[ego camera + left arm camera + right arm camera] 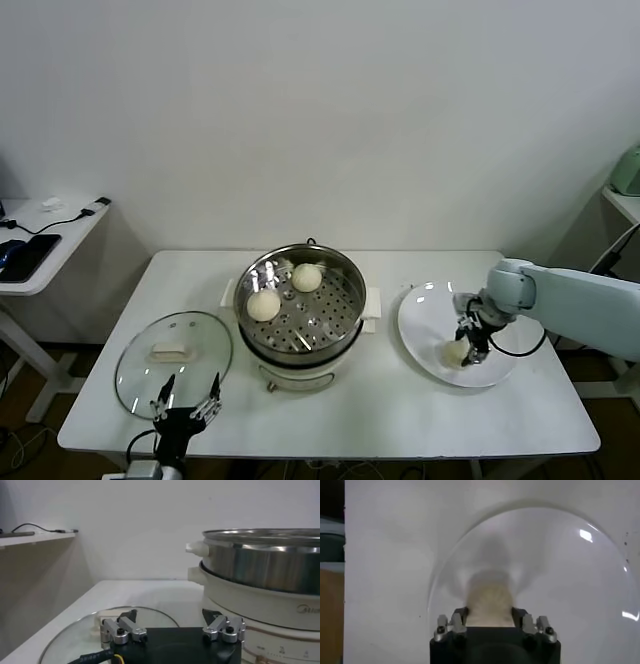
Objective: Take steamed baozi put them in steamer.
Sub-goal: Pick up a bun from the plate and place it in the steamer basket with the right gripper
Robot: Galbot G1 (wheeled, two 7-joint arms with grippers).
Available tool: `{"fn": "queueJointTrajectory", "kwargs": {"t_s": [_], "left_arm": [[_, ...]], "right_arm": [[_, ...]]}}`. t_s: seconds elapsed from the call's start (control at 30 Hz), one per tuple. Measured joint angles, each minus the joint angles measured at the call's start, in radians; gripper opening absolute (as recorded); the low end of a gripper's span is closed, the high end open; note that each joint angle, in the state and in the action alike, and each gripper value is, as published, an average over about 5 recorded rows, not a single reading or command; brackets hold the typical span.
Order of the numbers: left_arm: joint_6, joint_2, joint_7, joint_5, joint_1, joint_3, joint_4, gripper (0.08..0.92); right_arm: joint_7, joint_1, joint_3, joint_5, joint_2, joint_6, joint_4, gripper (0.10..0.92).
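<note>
— Presently, what do we record for the right end effector (468, 344)?

— We find it down over the plate (425, 310) on the right side of the tabletop (400, 420). Its fingers (460, 617) sit on either side of one bao (455, 352) that lies on the plate, near the plate's front. In the right wrist view the bun (490, 602) fills the gap between the fingers, and both appear to touch its sides. We log this as pinching the bun. The bun rests on the plate surface.

— And the left end effector (186, 397)?

— We note it at the front left edge of the tabletop, just over the near rim of the glass lid (140, 375). Its fingers (122, 627) are spread wide and grip nothing.

— Where do the other buns stand?

— We count two in the steamer (340, 275), which sits at the middle of the tabletop between lid and plate. One bun (264, 305) lies on the perforated tray toward the left side; the other (307, 277) lies farther back, near the centre. The two are apart from each other. We see three buns in all.

— Anything else of note?

— The lid lies flat, handle (169, 351) up, just left of the steamer. A side table (50, 245) stands at far left with a cable and a dark device on it.
</note>
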Motion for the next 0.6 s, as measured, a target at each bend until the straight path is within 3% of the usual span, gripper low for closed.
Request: {"fn": "queueJointTrajectory", "kwargs": {"t_s": [0.33,0.6], "left_arm": [[0.0,-0.002,-0.001,0.006,0.007,0.002,-0.017,0.823],[-0.001,0.002,-0.002,0.007,0.008,0.004,-0.028,0.823]], "right_arm": [[-0.037,0.154,-0.073,0.045,0.012,0.031,0.049,0.526],[-0.097,0.402,-0.122,0.127,0.126,0.123,0.079,0.526]]}}
